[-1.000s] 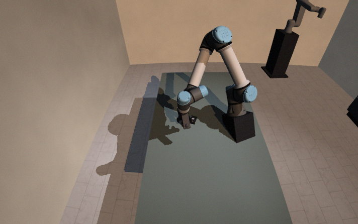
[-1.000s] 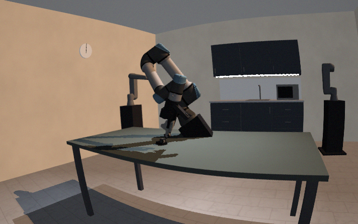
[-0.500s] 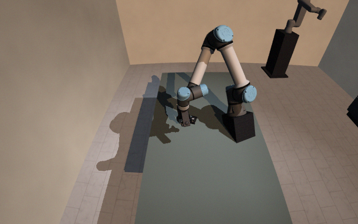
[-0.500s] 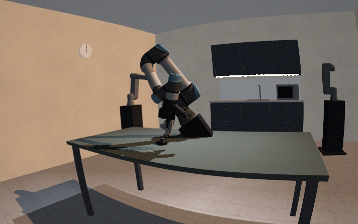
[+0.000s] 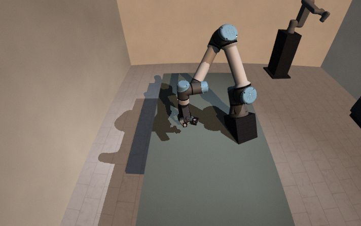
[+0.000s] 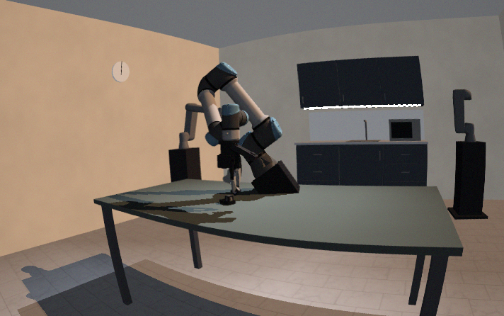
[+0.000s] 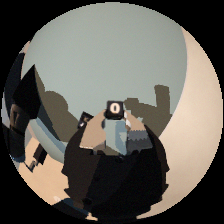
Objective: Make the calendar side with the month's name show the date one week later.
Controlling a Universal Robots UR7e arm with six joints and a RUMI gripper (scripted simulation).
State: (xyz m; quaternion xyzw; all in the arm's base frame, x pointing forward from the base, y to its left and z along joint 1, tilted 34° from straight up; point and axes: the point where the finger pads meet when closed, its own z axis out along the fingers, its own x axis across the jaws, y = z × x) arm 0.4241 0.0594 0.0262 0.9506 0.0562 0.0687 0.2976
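Green-grey tabletop (image 5: 213, 164) (image 6: 334, 215), and the hand (image 5: 184, 122) (image 6: 235, 190) (image 7: 114, 110) is low over it, nearer the top view's far short edge than the near one! Its fingers are narrowed, only slightly open, gripping a dark cube (image 5: 184, 124) (image 7: 115, 109); a pale 0 faces the wrist camera. Just beside it sits the second dark cube (image 5: 194, 121) (image 7: 84, 120), its digit unreadable. The tray? Too dark to make out.

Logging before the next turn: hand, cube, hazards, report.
Hand shut on 0-faced cube. Cube's 0 upright in wrist view. Dark calendar piece close alongside, possible snag.
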